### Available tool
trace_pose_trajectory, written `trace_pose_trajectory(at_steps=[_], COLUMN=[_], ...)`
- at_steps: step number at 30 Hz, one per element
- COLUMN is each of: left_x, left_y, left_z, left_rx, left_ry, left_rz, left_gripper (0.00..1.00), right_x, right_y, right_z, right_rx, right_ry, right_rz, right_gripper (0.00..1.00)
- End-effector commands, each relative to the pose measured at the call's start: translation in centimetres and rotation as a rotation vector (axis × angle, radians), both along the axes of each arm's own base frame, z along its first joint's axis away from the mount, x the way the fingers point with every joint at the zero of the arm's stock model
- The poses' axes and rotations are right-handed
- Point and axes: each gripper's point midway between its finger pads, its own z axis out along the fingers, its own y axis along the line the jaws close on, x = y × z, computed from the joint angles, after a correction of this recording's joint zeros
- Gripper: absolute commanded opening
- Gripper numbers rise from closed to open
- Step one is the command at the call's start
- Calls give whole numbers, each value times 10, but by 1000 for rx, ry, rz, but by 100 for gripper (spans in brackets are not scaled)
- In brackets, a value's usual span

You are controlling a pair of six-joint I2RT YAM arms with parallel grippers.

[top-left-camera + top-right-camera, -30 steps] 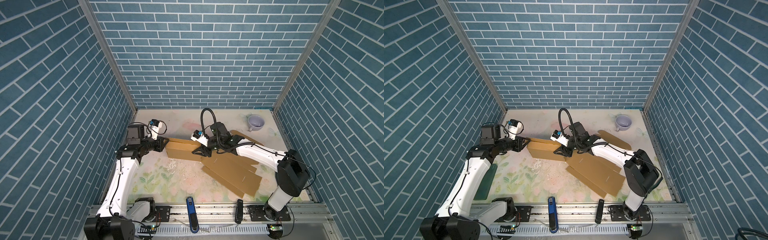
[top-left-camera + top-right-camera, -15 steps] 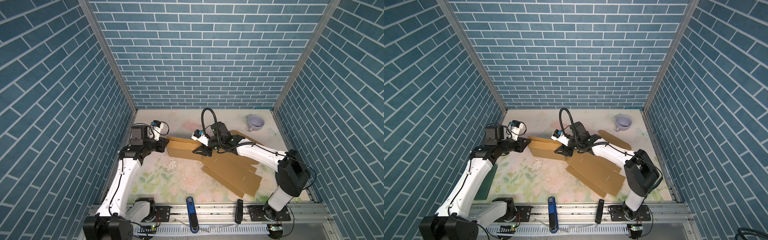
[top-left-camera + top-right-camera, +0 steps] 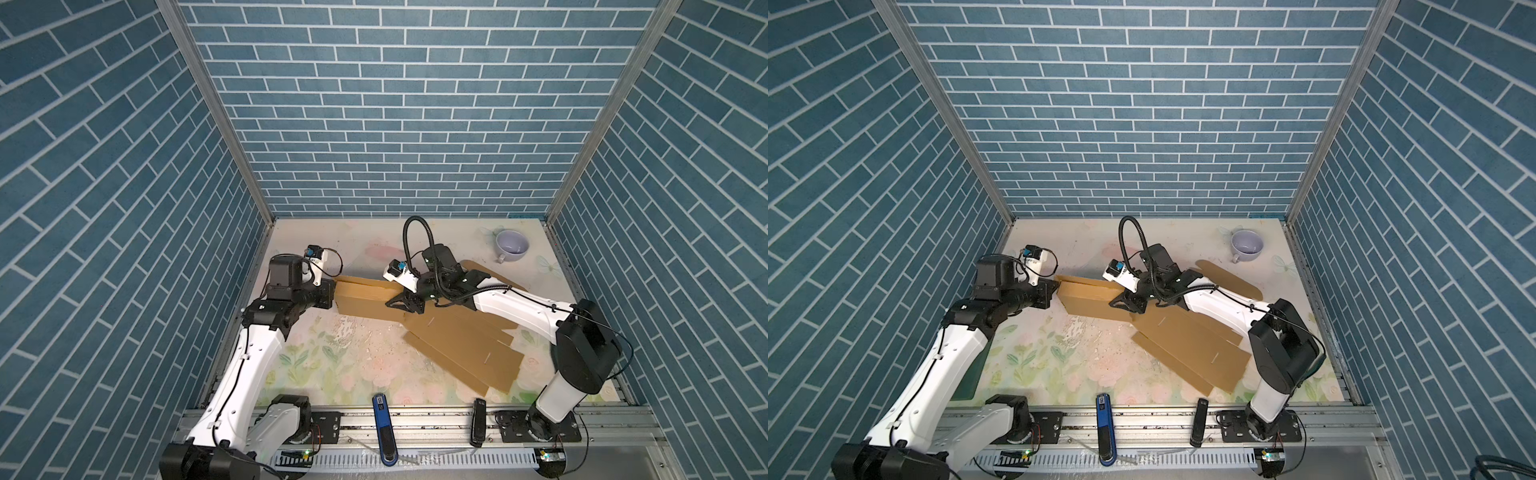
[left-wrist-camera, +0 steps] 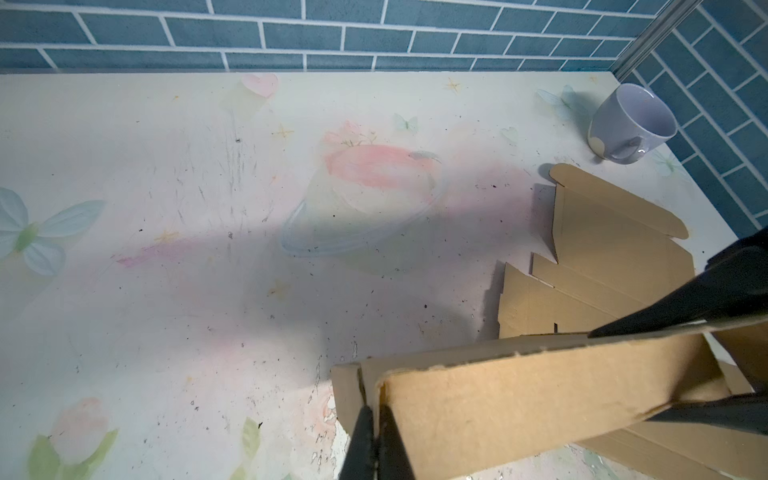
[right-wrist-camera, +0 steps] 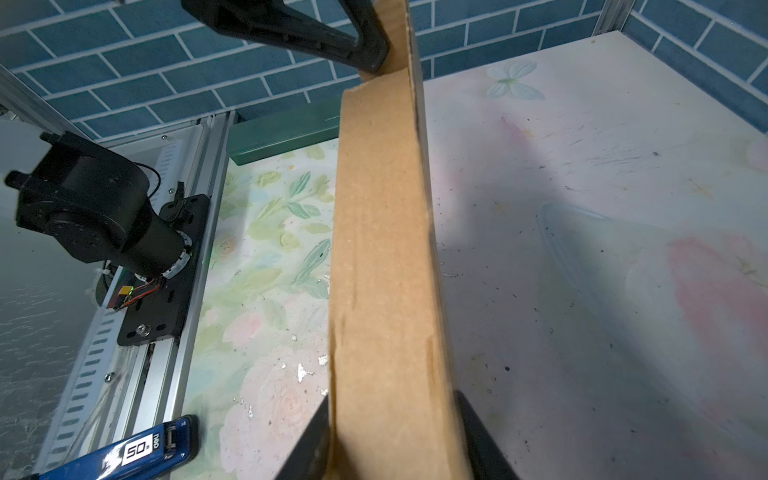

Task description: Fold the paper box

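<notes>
The paper box [image 3: 365,297] is brown cardboard, with one long wall folded up double at the left and the rest lying flat [image 3: 465,345] toward the front right. In both top views my left gripper [image 3: 332,291] meets the raised wall's left end. The left wrist view shows this gripper [image 4: 374,409] shut on a thin cardboard edge at that end. My right gripper [image 3: 401,301] holds the other end of the same wall. Its fingers [image 5: 473,419] press both faces of the folded strip [image 5: 382,249], so it is shut on the box.
A lilac mug [image 3: 512,246] stands at the back right corner. A blue tool [image 3: 383,424] and a black tool [image 3: 478,424] lie on the front rail. A dark green board [image 3: 971,365] lies along the left edge under my left arm.
My left gripper has moved a little toward the box and closed on the end of the raised wall. The right arm and its grip have not moved.
</notes>
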Motion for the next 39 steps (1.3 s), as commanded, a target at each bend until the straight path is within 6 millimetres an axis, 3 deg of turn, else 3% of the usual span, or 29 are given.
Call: trace_pose_trajectory(at_steps=[1, 13, 22, 29, 39], left_x=[-8, -11, -9, -9, -15], left_y=[-4, -9, -8, 0, 11], left_z=[-7, -26, -25, -30, -51], left_rx=[2, -7, -30, -8, 1], left_ry=[18, 60, 50, 52, 65], left_rz=[3, 73, 108, 149, 220], left_gripper=[5, 3, 3, 2, 1], right_x=[-7, -5, 4, 10, 11], right_y=[5, 6, 13, 22, 25], right_z=[19, 7, 2, -8, -23], right_rx=[81, 83, 91, 88, 71], right_ry=[-32, -20, -33, -23, 7], right_rz=[41, 41, 54, 76, 89], right_gripper=[14, 14, 14, 13, 14])
